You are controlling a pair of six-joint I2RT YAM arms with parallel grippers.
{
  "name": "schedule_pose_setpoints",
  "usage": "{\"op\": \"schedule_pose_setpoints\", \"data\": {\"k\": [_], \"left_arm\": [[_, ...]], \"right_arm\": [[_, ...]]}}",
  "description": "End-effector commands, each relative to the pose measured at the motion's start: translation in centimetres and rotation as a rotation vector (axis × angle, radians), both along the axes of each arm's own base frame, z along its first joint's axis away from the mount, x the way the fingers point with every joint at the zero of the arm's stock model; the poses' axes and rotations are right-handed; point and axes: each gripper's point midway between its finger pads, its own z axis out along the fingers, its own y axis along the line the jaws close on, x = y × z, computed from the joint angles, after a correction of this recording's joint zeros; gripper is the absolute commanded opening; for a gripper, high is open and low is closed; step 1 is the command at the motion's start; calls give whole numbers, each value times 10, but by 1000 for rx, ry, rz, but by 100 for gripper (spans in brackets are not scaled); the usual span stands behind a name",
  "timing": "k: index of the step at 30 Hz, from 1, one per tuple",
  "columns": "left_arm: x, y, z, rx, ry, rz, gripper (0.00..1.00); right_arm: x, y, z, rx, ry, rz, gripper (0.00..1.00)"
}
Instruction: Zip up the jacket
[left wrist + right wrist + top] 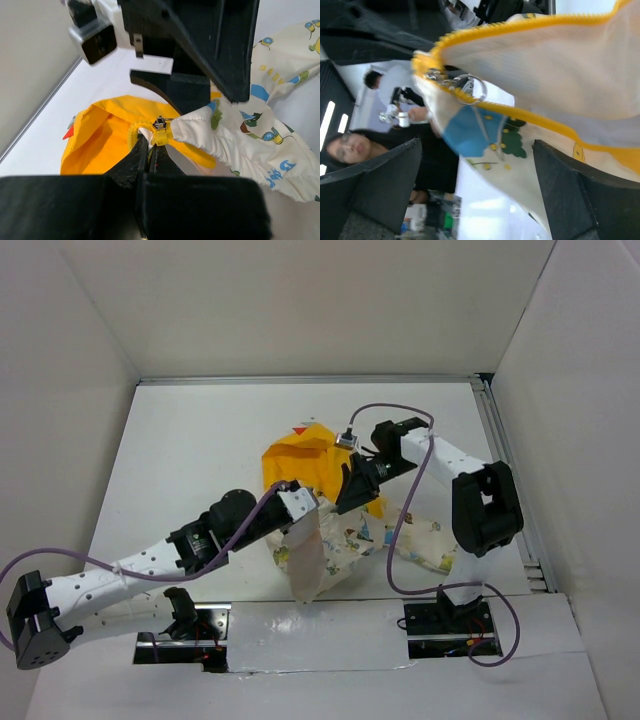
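Left tool [150, 150] pinching jacket [250, 135] edge, slider [160, 123] just beyond tips; right tool [475, 150] wide, ungripped; zipping apparently unstarted.

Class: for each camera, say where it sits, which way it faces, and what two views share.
Top external: above, behind the bases, looking down on table, left arm, right arm and jacket.
Left wrist: on the left arm, facing along its shut left jaws to the zipper slider; right jaws beyond.
Right wrist: on the right arm, facing the jacket between its open jaws.
Shared: both wrist views show the slider.
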Motion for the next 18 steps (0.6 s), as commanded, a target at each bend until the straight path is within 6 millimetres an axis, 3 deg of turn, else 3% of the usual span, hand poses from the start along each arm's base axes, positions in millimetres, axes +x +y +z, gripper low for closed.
{"op": "schedule_pose_setpoints", "data": {"k": [1,6,9,11,12,13,14,16,18], "left_arm": [[3,-2,49,-134,-38,13,0],[0,5,67,-220,98,75,0],[-6,5,52,-223,300,129,0],[-7,6,46,-252,405,185,0],[-8,5,51,-265,430,196,0],[-9,7,38,-244,499,237,0],[-10,8,34,-237,523,254,0],[-11,5,36,-237,530,242,0],[-12,4,38,-238,525,226,0]], "right_arm": [[1,-9,84,238,-19,-89,100],[12,-36,119,272,-145,-186,100],[22,-56,136,289,-269,-267,100],[36,-72,137,292,-325,-339,100],[41,-77,137,292,-345,-359,100],[42,-79,141,297,-371,-366,100],[56,-97,144,290,-407,-435,100],[58,-102,168,308,-554,-441,100],[48,-98,193,337,-718,-407,100]]}}
